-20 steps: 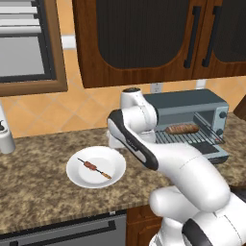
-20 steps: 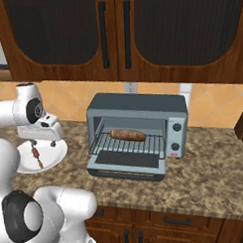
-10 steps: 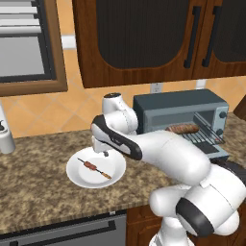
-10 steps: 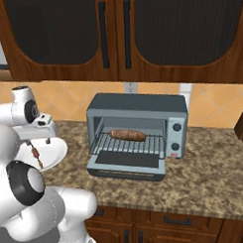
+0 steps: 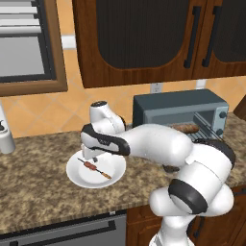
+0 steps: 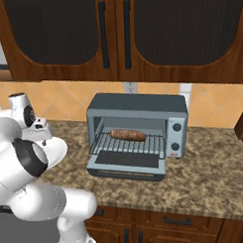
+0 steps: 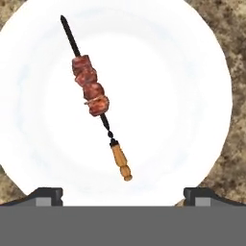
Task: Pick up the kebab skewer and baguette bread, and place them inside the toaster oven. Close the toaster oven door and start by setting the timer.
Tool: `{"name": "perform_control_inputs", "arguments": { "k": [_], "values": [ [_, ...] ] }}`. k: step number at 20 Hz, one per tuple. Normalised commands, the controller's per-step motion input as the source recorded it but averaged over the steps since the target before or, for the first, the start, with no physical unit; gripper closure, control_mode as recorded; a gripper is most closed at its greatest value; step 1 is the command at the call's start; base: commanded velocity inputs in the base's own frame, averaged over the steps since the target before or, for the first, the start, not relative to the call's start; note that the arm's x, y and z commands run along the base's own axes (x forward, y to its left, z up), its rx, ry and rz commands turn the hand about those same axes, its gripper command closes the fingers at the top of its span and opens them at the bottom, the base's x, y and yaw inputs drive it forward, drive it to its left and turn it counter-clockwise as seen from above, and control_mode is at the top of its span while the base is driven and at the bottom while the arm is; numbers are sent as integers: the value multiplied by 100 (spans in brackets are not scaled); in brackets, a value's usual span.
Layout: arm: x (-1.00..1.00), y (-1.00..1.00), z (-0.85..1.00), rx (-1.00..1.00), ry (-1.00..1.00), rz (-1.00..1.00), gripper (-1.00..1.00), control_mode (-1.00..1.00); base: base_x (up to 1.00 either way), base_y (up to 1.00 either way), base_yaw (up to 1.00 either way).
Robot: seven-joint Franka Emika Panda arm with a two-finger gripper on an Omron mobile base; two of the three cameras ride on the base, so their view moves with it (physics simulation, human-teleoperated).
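The kebab skewer [image 7: 91, 93] lies alone on a white plate [image 7: 192, 96], its orange tip [image 7: 120, 163] nearest my fingertips. My gripper [image 7: 123, 194] hangs right above the plate, open, with fingertips [image 7: 48, 194] far apart and nothing between them. From the left base view, the gripper [image 5: 91, 157] hovers just over the skewer [image 5: 93, 166] and plate [image 5: 77, 175]. The baguette bread [image 6: 127, 135] rests on the wire rack inside the toaster oven [image 6: 138, 105]. The toaster oven door [image 6: 127, 160] is dropped open and flat.
Two round knobs [image 6: 177, 126] sit on the oven's right side. A white canister [image 5: 6, 139] stands at the counter's far left. Dark wooden cabinets [image 5: 144, 38] hang above. Speckled granite counter [image 5: 38, 202] spreads in front of the plate toward its front edge.
The arm has swung left, away from the oven, and the hand has come down over the plate and skewer. The baguette stayed on the oven rack.
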Motion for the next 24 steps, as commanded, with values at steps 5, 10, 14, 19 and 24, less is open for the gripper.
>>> {"name": "perform_control_inputs", "arguments": {
  "k": [5,10,14,19,24],
  "values": [
    [9,19,-33,0,11,37,-100,-100,0,0,0],
    [0,29,-27,0,17,25,-100,-100,0,0,0],
    [0,36,-20,0,13,10,-100,-100,0,0,0],
    [18,10,-13,0,0,0,-100,-100,0,0,0],
    [30,0,-20,0,0,0,-100,-100,0,0,0]
  ]
}}
